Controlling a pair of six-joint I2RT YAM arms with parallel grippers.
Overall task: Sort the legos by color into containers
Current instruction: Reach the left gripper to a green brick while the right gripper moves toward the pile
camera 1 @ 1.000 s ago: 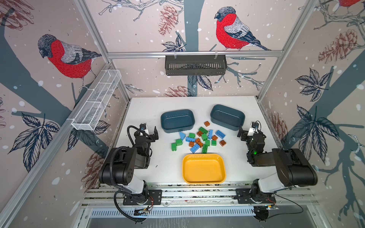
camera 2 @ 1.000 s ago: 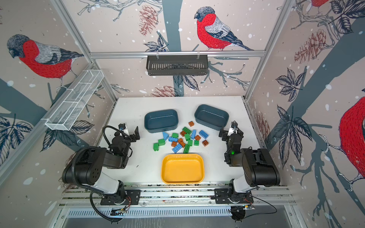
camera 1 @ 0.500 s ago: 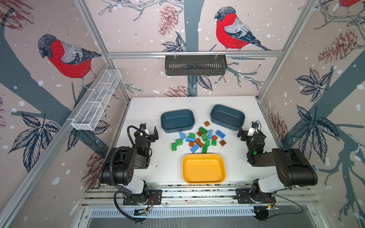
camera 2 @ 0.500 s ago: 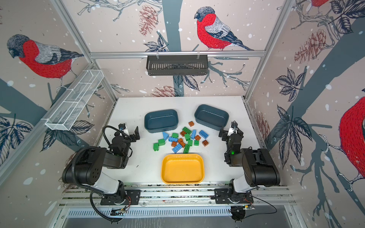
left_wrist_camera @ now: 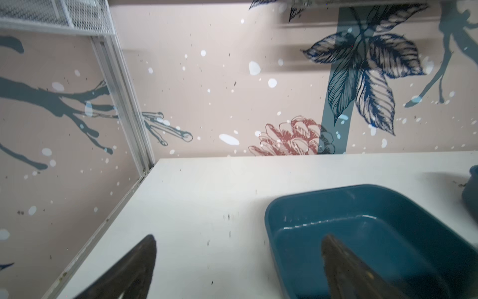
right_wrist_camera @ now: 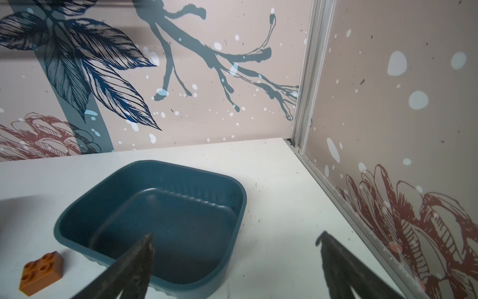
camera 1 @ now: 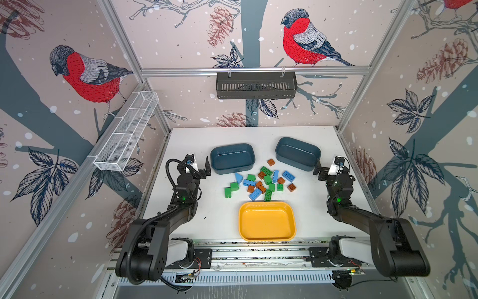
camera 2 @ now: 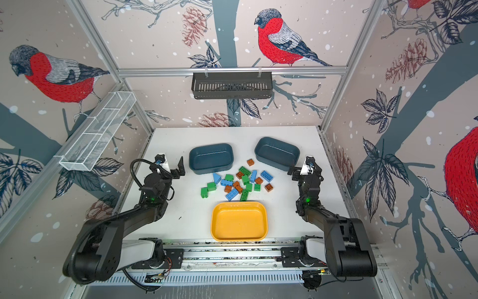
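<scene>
**Nothing sorted yet, first pick to be chosen**

Top views: in both top views the legos lie in one loose heap mid-table, with green, blue and brown mixed and many touching. Behind the heap sit the left teal tub and the right teal tub. The yellow tray is in front. All three are empty, so I judge the sort to be at its very start.

The left gripper hangs just beside the left teal tub's outer end, and the right gripper just beside the right one. Both have their jaws spread wide, hold nothing and are well apart from the heap.

For my first move I would take an outlier. Either the green pair at the heap's left edge or the lone brown brick between the tubs would do. The middle of the heap is crowded, and fingers there would likely shove neighbouring bricks.

The black slotted basket and the white wire rack hang on the walls, out of the way.

Left wrist: the fingers are wide apart with bare table between them. One overlaps the empty left teal tub. No legos are in sight.

Right wrist: the fingers are spread and empty. The right teal tub lies ahead, with the lone brown brick just beside its wall.
</scene>
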